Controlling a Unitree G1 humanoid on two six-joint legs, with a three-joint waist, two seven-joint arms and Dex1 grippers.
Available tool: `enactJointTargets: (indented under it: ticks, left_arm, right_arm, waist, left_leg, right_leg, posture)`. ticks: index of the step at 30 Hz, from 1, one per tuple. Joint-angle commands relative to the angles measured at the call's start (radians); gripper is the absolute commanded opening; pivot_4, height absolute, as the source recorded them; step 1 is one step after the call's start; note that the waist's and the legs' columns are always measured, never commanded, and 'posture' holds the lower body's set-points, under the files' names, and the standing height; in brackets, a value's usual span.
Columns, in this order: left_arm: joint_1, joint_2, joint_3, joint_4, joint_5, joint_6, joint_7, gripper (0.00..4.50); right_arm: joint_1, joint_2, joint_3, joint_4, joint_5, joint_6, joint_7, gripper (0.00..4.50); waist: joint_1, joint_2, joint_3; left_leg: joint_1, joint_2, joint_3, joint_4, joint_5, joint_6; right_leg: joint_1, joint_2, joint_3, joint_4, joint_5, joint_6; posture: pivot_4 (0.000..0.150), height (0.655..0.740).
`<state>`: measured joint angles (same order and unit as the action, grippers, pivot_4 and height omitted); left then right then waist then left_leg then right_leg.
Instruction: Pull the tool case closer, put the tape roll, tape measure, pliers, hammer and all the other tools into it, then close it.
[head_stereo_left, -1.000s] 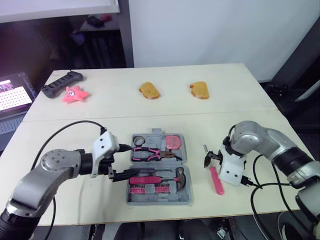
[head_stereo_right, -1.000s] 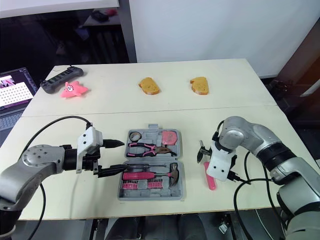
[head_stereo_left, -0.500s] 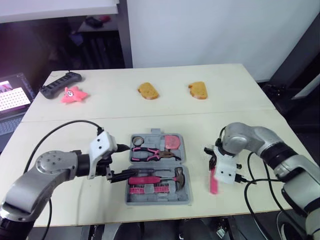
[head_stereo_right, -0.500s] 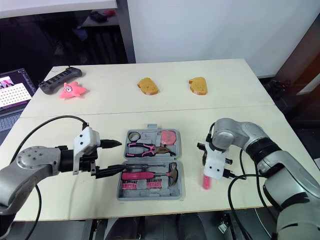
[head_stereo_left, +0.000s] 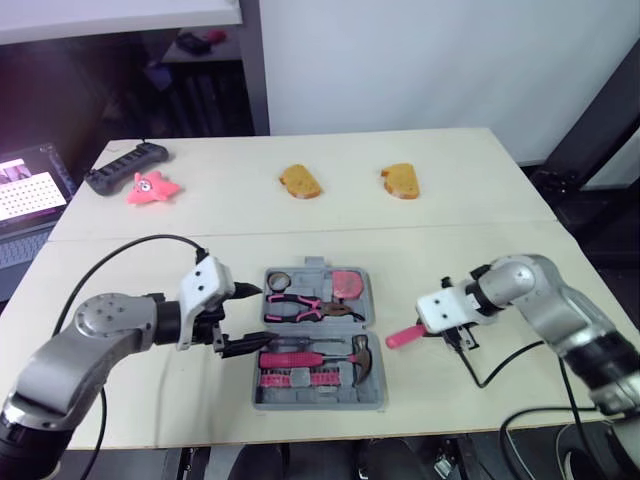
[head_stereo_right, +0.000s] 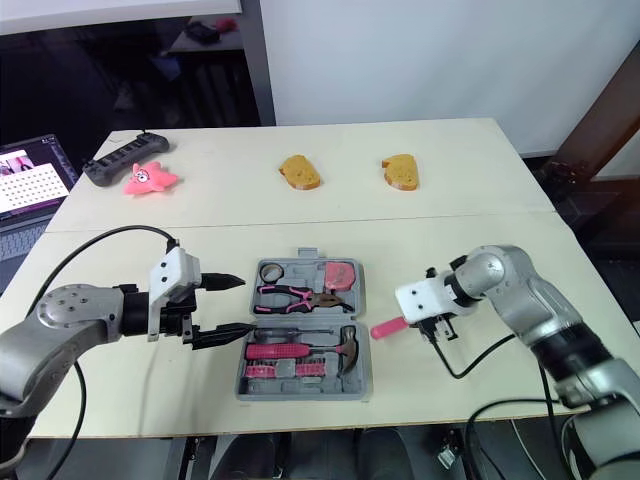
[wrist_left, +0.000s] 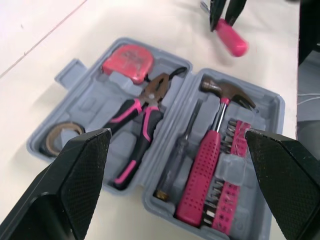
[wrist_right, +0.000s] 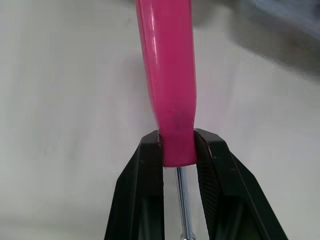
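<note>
While right tool (wrist_right: 177, 145) clamps screwdriver (head_stereo_right: 388, 327), handle pointing toward case (head_stereo_left: 316, 404)

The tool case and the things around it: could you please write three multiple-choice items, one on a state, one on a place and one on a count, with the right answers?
1. The tool case is
A. open, lying flat
B. shut
C. standing on its edge

2. Where is the pink-handled screwdriver?
A. inside the case
B. in the right gripper, to the right of the case
C. on the floor

3. How many bread-like pieces lie on the far part of the table?
A. one
B. two
C. four

Answers:
1 A: both halves lie flat, and the hammer shows inside.
2 B: the black fingers clamp the end of its handle.
3 B: two pieces lie apart, side by side.
</note>
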<state>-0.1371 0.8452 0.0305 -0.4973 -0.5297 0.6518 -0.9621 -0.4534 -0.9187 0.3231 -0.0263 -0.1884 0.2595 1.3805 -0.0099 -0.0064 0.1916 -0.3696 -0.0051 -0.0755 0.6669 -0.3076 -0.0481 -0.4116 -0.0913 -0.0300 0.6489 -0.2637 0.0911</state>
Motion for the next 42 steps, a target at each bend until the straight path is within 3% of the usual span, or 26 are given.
enactJointTargets:
  ticks: [1, 5, 11, 16, 19, 22, 26, 37, 41, 42]
  left_arm:
    - [-0.027, 0.008, -0.004, 0.012, 0.012, -0.031, -0.017, 4.5]
    - [-0.031, 0.01, -0.006, 0.023, 0.016, -0.041, -0.025, 4.5]
    - [-0.029, 0.016, -0.001, 0.025, 0.026, -0.05, -0.03, 4.5]
    - [-0.025, 0.014, 0.021, 0.023, 0.006, -0.047, -0.036, 4.5]
    - [-0.018, 0.017, 0.031, 0.022, -0.002, -0.055, -0.05, 4.5]
    - [-0.023, 0.02, 0.035, 0.036, 0.0, -0.069, -0.064, 4.5]
    - [-0.052, 0.013, 0.024, 0.056, 0.004, -0.084, -0.076, 4.5]
    - [-0.051, 0.014, 0.059, 0.059, -0.04, -0.109, -0.121, 4.5]
    - [-0.058, 0.0, 0.088, 0.048, -0.116, -0.053, -0.117, 4.5]
    - [-0.06, 0.0, 0.088, 0.045, -0.131, -0.043, -0.12, 4.5]
  right_arm:
    - [-0.011, 0.072, -0.124, -0.179, 0.02, 0.734, -0.116, 0.38]
    - [-0.038, 0.165, -0.169, -0.187, 0.036, 1.085, -0.273, 0.38]
    - [-0.007, 0.252, -0.251, -0.13, 0.075, 1.159, -0.471, 0.38]
    - [0.004, 0.253, -0.283, -0.181, 0.146, 1.167, -0.537, 2.85]
    - [0.019, 0.143, -0.229, -0.259, 0.174, 1.092, -0.52, 4.39]
    - [0.033, 0.098, -0.241, -0.322, 0.214, 1.004, -0.521, 4.46]
    - [0.112, 0.13, -0.27, -0.351, 0.252, 0.883, -0.554, 4.46]
    - [0.226, 0.248, -0.289, -0.223, 0.28, 0.707, -0.693, 4.46]
    - [0.223, 0.268, -0.3, -0.187, 0.299, 0.69, -0.714, 4.46]
    - [0.22, 0.273, -0.302, -0.174, 0.304, 0.688, -0.717, 4.21]
  waist:
    - [-0.006, 0.0, 0.0]
    - [-0.002, 0.0, 0.0]
    - [-0.001, 0.0, 0.0]
    - [-0.005, 0.0, 0.0]
    - [-0.006, 0.001, 0.0]
    - [-0.004, 0.0, 0.0]
    - [-0.004, -0.001, -0.001]
    - [-0.007, -0.001, -0.001]
    - [-0.005, -0.001, -0.001]
    - [-0.005, -0.001, -0.001]
  left_leg:
    - [0.0, 0.0, 0.0, 0.0, 0.0, 0.0]
    - [0.0, 0.0, -0.001, 0.0, 0.0, 0.0]
    - [-0.003, 0.0, 0.0, 0.0, 0.0, 0.0]
    - [-0.003, 0.0, 0.0, 0.0, 0.0, 0.0]
    - [-0.003, 0.0, 0.0, 0.0, 0.0, 0.0]
    - [-0.003, 0.0, 0.0, 0.0, 0.0, 0.0]
    - [-0.003, 0.001, 0.0, 0.0, 0.0, 0.0]
    - [-0.003, 0.001, 0.0, 0.0, 0.0, 0.0]
    - [-0.003, 0.001, 0.0, 0.0, 0.0, 0.0]
    - [-0.003, 0.001, 0.0, 0.0, 0.0, 0.0]
  right_leg:
    - [0.0, 0.0, 0.0, 0.0, 0.0, 0.0]
    - [0.0, 0.001, 0.0, 0.0, 0.001, -0.001]
    - [-0.003, 0.001, 0.0, 0.0, 0.001, -0.001]
    - [-0.003, 0.001, 0.0, 0.0, 0.001, -0.001]
    - [-0.004, 0.001, 0.0, 0.001, 0.001, -0.001]
    - [-0.005, 0.001, 0.0, 0.001, 0.001, -0.001]
    - [-0.004, 0.002, 0.0, 0.001, 0.001, -0.001]
    - [-0.004, 0.002, 0.0, 0.001, 0.001, -0.001]
    - [-0.004, 0.002, 0.0, 0.001, 0.001, -0.001]
    - [-0.004, 0.002, 0.0, 0.001, 0.001, -0.001]
  posture:
    - [0.15, 0.74]
    - [0.15, 0.74]
    - [0.15, 0.74]
    - [0.15, 0.74]
    - [0.15, 0.74]
    - [0.15, 0.74]
    - [0.15, 0.74]
    - [0.15, 0.74]
    - [0.15, 0.74]
    - [0.15, 0.74]
